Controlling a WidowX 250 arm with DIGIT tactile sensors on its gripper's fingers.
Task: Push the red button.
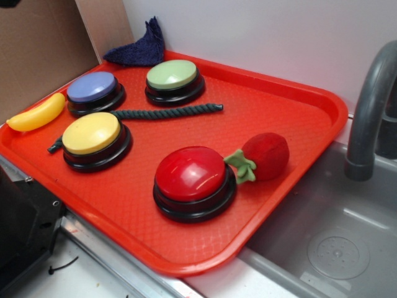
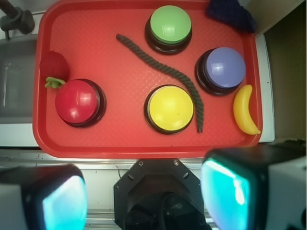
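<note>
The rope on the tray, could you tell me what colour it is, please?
Dark green rope, clearest in the wrist view.

Toy kitchen setup, likely a lab rig: grey plastic sink with faucet, red serving tray beside it, cardboard backdrop, plain white wall.

No readable text, labels, brand marks, numbers or signs in either view. Checked the glossy red dome button on its black base, the yellow, green and purple dome buttons, the red plastic tray and the grey faucet: all plain surfaces. The black hardware at the bottom of the wrist view carries no legible marking either.
</note>
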